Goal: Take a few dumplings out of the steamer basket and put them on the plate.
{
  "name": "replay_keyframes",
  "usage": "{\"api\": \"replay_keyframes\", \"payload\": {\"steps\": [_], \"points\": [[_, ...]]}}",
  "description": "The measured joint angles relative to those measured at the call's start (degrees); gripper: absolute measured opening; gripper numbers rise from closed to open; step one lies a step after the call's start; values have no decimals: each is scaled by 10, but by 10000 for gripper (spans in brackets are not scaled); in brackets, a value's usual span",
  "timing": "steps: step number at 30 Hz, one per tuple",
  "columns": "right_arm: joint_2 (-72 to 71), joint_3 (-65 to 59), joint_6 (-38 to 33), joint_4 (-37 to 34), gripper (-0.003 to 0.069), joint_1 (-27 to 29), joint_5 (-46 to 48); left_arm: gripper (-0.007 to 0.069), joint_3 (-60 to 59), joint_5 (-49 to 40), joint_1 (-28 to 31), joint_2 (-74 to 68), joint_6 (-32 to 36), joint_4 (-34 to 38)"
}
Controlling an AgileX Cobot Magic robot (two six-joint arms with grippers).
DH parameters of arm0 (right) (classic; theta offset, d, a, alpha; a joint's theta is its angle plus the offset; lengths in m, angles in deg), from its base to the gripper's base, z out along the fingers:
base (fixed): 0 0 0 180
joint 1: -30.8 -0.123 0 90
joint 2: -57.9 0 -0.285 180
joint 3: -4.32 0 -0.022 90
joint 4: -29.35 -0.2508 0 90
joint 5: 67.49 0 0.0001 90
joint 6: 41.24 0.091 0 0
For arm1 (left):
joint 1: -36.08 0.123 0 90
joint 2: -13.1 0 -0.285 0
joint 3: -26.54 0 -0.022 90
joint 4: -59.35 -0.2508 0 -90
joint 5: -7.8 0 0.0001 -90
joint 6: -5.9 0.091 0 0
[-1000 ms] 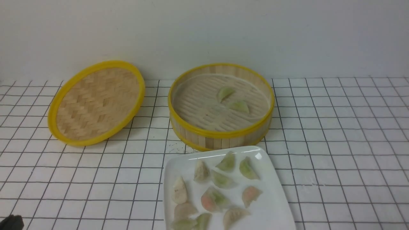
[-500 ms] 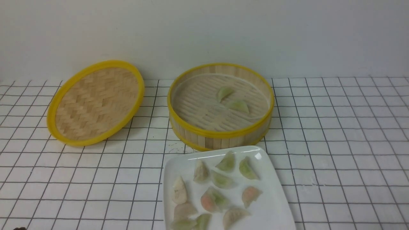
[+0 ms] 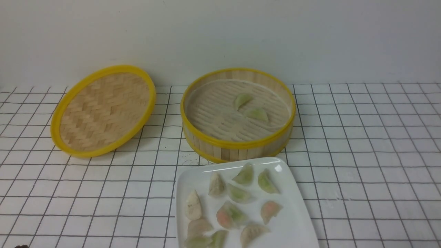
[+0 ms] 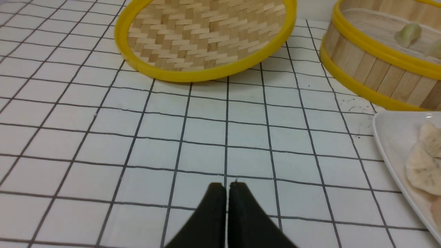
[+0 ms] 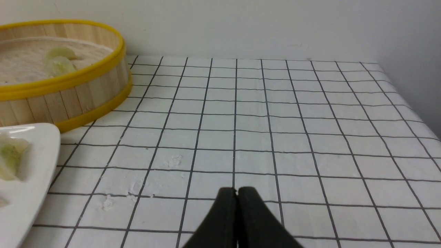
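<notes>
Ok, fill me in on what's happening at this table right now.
Nothing is being handled. The left gripper and the right gripper are both shut, empty, low over bare tablecloth. Most dumplings already lie on the white plate; two green ones remain in the steamer basket. Its woven lid sits off to the left.

Left tool (image 4: 226,187) nearly out of front view.

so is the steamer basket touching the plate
Cannot tell. In the front view the plate's far edge meets the steamer basket's base with no visible gap, but both wrist views crop the junction.
</notes>
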Motion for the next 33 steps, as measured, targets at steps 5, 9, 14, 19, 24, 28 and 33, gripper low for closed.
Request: {"api": "replay_keyframes", "payload": {"steps": [5,9,14,19,24,28,33], "points": [[0,0,0,0,-13,0,0,-6,0,0,0,0,2,0],[0,0,0,0,-13,0,0,-6,0,1,0,0,4,-17],[0,0,0,0,-13,0,0,-6,0,10,0,0,15,-64],[0,0,0,0,-13,0,0,-6,0,48,0,0,66,-125],[0,0,0,0,-13,0,0,-6,0,77,0,0,116,-170],[0,0,0,0,-13,0,0,-6,0,80,0,0,136,-178],[0,0,0,0,-13,0,0,-6,0,78,0,0,140,-179]]}}
